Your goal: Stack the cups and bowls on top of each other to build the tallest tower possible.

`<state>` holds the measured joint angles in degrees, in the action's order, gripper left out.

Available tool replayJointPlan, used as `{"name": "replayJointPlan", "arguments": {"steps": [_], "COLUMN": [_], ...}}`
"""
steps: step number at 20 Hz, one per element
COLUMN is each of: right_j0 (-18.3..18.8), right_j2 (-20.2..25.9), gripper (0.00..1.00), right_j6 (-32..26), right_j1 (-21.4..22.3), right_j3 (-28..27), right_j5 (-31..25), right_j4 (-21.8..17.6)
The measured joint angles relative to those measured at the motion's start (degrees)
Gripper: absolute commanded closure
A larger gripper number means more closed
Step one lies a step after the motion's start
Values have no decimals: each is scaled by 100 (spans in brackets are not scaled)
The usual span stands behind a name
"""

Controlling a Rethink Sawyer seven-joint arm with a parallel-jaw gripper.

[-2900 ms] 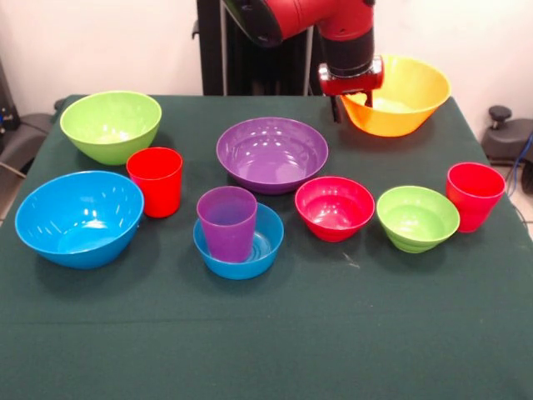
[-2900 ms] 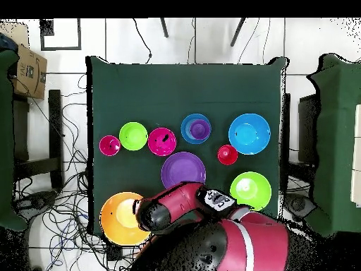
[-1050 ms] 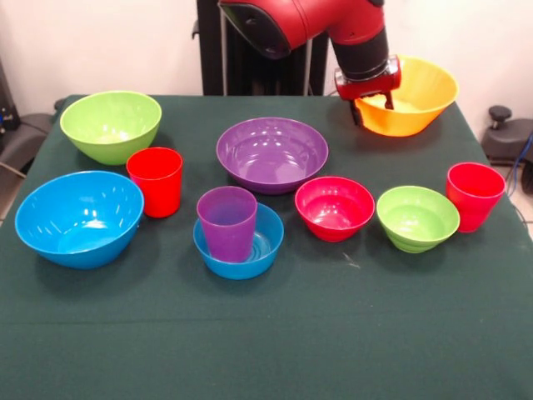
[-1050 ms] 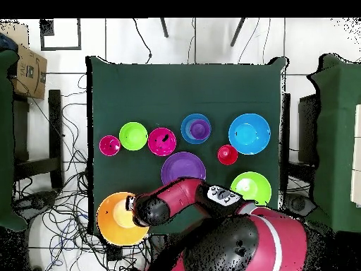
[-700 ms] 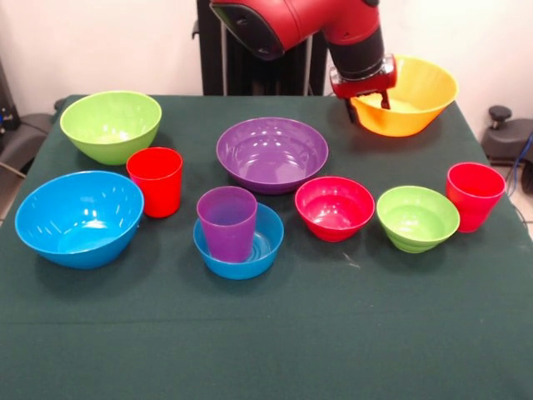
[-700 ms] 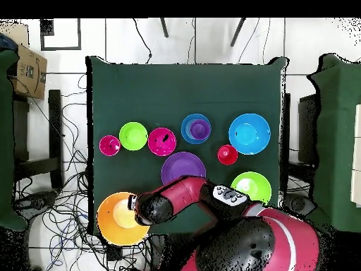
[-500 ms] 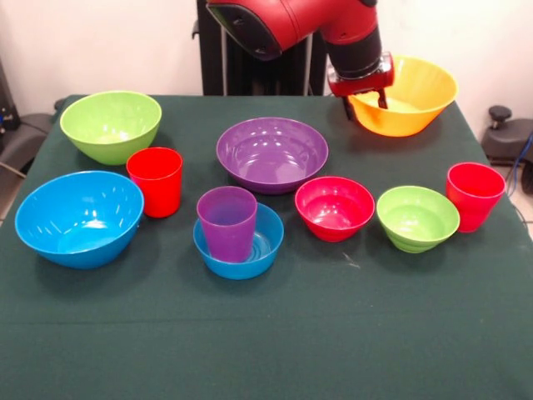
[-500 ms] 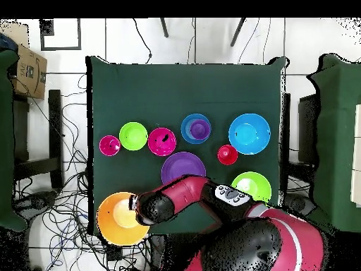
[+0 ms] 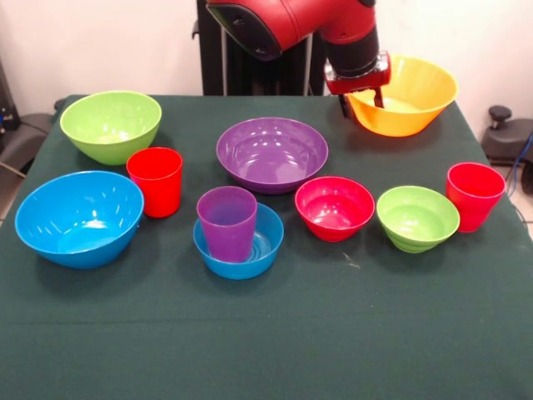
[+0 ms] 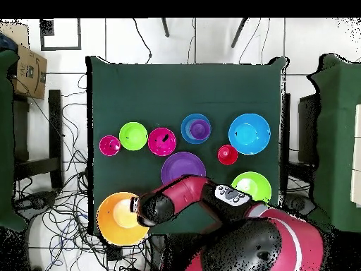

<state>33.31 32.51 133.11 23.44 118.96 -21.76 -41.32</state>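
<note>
My gripper is open at the left rim of the large yellow bowl, one finger inside and one outside, at the far right corner; in the overhead view the gripper and the bowl lie at the lower left. The purple cup stands inside the small blue bowl. The large purple bowl sits mid-table. The red-pink bowl, the small lime bowl and a red cup stand in a row at right. Another red cup stands at left.
A large lime green bowl and a large blue bowl sit at the left side. The green table is bare along its near strip. A cardboard box and cables lie beside the table.
The gripper has shifted a little toward the robot. The cups and bowls have not moved.
</note>
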Motion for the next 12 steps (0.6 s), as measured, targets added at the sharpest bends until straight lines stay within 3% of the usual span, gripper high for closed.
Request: {"name": "replayJointPlan", "arguments": {"steps": [12], "right_j0": [-121], "right_j2": [1], "gripper": [0], "right_j6": [0], "right_j1": [-37], "right_j3": [-1], "right_j5": [-47], "right_j4": [-10]}}
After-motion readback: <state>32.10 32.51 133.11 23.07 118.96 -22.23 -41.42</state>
